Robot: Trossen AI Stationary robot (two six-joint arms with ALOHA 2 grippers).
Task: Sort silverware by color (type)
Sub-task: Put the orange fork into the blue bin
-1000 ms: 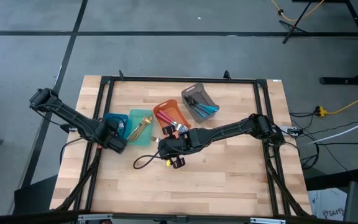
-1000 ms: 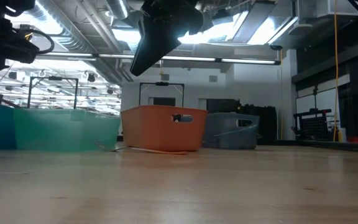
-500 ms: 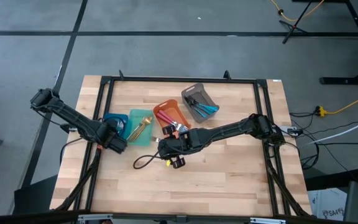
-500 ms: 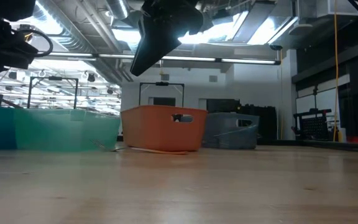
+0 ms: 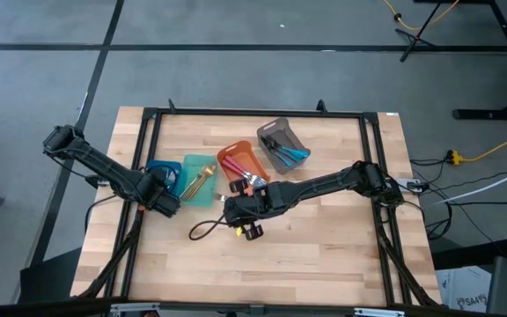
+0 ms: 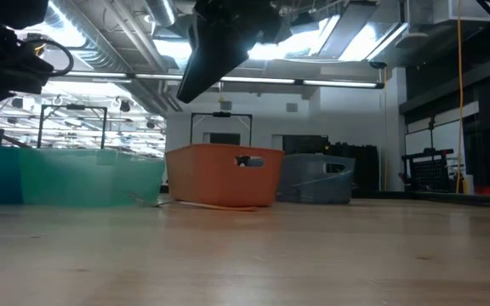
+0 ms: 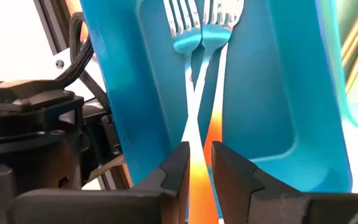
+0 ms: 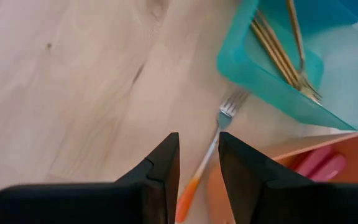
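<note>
From high above, near the middle of the frame, you can see the right gripper [image 5: 233,210] hanging over the bare wood of the pale wooden table [image 5: 324,255]. It sits just below the small orange plastic bin [image 5: 238,162], which holds red and pink handled silverware. The left gripper [image 5: 167,187] is left of middle, over the dark blue plastic bin [image 5: 158,171]. Next to that is the light teal plastic bin [image 5: 202,167] with gold handled pieces, and the grey plastic bin [image 5: 282,141] at upper middle holds blue ones. Each color has its own bin, so most of the sorting looks done.

Down at table height, the orange bin [image 6: 219,174] stands in the middle, with teal bins at the left edge and the grey bin [image 6: 317,178] to its right. A thin utensil lies flat on the wood in front of the orange bin.

Looking past the left fingers [image 7: 173,171], you see them just parted around an orange handled fork [image 7: 197,158], with a narrow gap at lower middle. A second fork [image 7: 219,74] crosses it in the blue bin. I think you are dropping the held one there.

Looking past the right fingers [image 8: 160,165], they stand a little apart and hold nothing. Between them, a loose fork with an orange handle [image 8: 207,155] lies on the table, just beside the teal bin [image 8: 260,74]. That is likely your next pick.
</note>
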